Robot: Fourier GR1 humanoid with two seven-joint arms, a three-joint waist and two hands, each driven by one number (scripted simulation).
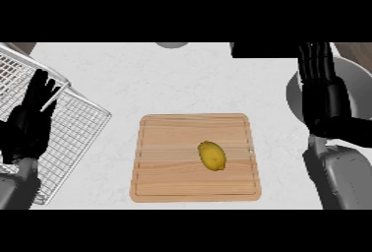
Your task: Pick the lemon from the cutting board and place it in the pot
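A yellow lemon lies on the wooden cutting board, a little right of the board's middle. A grey pot shows at the right edge, mostly hidden behind my right arm. My right hand hovers over the pot's left rim with straight fingers pointing away from me, well above and right of the lemon. At the left edge my left hand rests open, fingers up, over the wire rack. Neither hand touches the lemon.
A white wire rack covers the counter's left side, close to the board's left edge. A grey round object peeks in at the top. A dark block sits at the top right. The counter is white.
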